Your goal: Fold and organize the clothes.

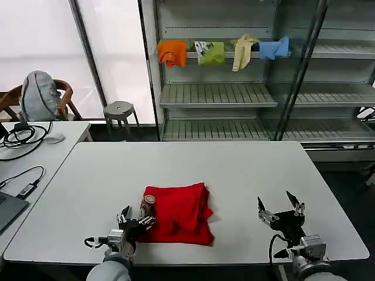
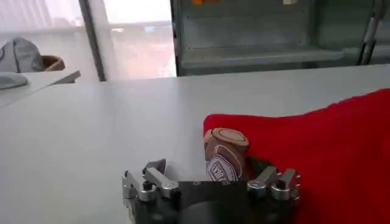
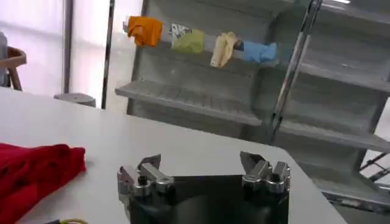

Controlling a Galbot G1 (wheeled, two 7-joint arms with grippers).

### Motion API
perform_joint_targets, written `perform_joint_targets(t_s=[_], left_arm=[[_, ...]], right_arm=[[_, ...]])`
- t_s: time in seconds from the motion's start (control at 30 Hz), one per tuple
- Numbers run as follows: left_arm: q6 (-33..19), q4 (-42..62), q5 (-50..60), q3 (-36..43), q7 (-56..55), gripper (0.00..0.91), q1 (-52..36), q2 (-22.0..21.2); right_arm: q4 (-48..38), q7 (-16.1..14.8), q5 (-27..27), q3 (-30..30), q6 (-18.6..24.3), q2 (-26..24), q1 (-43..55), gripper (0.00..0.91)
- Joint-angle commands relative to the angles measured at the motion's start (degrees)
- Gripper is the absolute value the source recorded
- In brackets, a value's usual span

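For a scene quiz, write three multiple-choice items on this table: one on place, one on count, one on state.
1. Where does the red T-shirt lie?
A. on the white table, between the grippers
B. on the shelf
C. on the stool

2. How many small garments hang on the shelf rail?
A. two
B. four
C. six

3. What is the right gripper doing?
A. open, holding nothing
B. shut on the shirt
C. shut on a cable

Answers: 1 A, the shirt lies bunched near the left gripper; 2 B, orange, green, cream and blue; 3 A, its fingers stand apart over bare table.
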Motion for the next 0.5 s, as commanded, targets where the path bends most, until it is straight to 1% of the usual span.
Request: perform_joint_targets(t_s=[0.03, 0.33, 0.47, 0.5], left_arm=[[-0.1, 0.8, -0.6, 0.4, 2.1, 0.010, 0.3, -0.1], [-0.3, 0.7, -0.7, 0.2, 3.1, 0.020, 0.2, 0.3], [-0.8, 0.8, -0.6, 0.2, 3.6, 0.010, 0.2, 0.3], [-1.0, 0.9, -0.6, 0.1, 3.7, 0.020, 0.2, 0.3]], right_arm=[[-0.4, 0.0, 0.1, -0.2, -0.1, -0.1, 0.4, 0.907], [-0.5, 0.0, 0.1, -0.2, -0.1, -0.2, 0.5, 0.907], [-0.5, 0.0, 0.1, -0.2, -0.1, -0.1, 0.5, 0.907], [-0.5, 0.0, 0.1, -0.2, -0.1, -0.1, 0.5, 0.907]])
